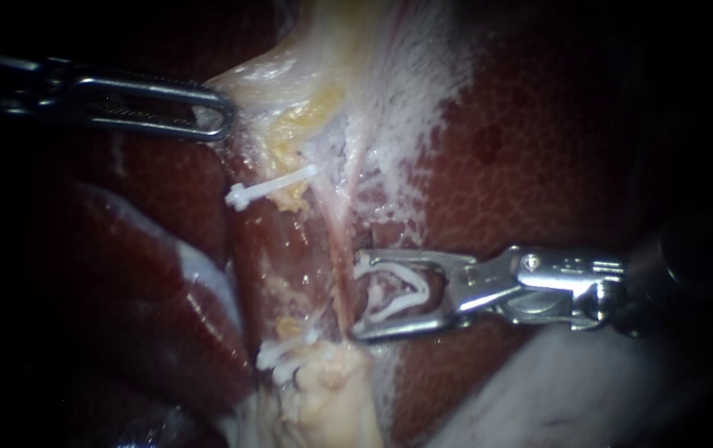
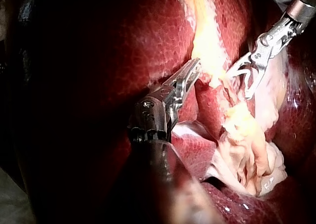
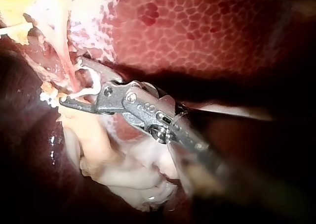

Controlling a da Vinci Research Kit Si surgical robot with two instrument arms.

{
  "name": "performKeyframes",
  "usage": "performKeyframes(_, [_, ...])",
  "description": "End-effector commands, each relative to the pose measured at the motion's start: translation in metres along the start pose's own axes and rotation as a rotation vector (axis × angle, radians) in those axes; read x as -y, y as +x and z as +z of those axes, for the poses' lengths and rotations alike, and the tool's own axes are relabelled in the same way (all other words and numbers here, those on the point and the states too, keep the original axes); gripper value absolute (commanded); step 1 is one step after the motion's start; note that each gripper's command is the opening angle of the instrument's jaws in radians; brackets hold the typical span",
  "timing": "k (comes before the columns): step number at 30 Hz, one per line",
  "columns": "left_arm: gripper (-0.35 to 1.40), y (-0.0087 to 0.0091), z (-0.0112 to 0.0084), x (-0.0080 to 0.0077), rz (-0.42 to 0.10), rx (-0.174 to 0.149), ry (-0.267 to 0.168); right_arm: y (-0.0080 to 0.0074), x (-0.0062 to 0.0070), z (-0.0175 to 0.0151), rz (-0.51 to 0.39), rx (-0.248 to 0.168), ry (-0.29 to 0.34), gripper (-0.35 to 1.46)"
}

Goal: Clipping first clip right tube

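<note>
Both shafts [image 1: 16, 87] are shadowed; beside the thin pink tube [image 1: 335, 241] a white clip [image 1: 391, 309] is held wide-jawed by the right instrument [image 1: 356, 294], yellowish tissue [image 1: 290, 83] clamped by the left instrument [image 1: 219, 116].

Centre brightly lit, edges sinking into black shadow; small glints on wet liver [image 1: 530, 141]

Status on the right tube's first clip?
Not on yet. Done: left instrument grips pale tissue, and right instrument has an open clip loaded. In hand: its tips sit at the right tube. Left: straddle tube, close. Other clips sit further left.
</note>
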Motion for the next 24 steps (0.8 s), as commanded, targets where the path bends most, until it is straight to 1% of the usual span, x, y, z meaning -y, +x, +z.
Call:
performKeyframes(1, [-0.35,0.0,0.0,0.0,0.0,0.0,0.0,0.0001,0.0,0.0002,0.01,0.002,0.009,0.57])
performKeyframes(9, [-0.35,0.0,-0.0001,0.0,0.0,0.0,0.001,0.0007,0.001,0.0018,0.055,0.024,0.085,0.53])
performKeyframes(12, [-0.35,0.0,-0.0001,0.0,0.0,0.0,0.001,0.0007,0.0014,0.0019,0.069,0.036,0.11,0.51])
performKeyframes(18, [-0.35,0.0,-0.0001,0.0,0.0,0.0,0.001,0.0009,0.0023,0.0018,0.132,0.058,0.163,0.48])
performKeyframes(24, [-0.35,0.0,-0.0001,0.0,0.0,0.001,-0.002,0.0009,0.0027,0.0018,0.164,0.077,0.202,0.44])
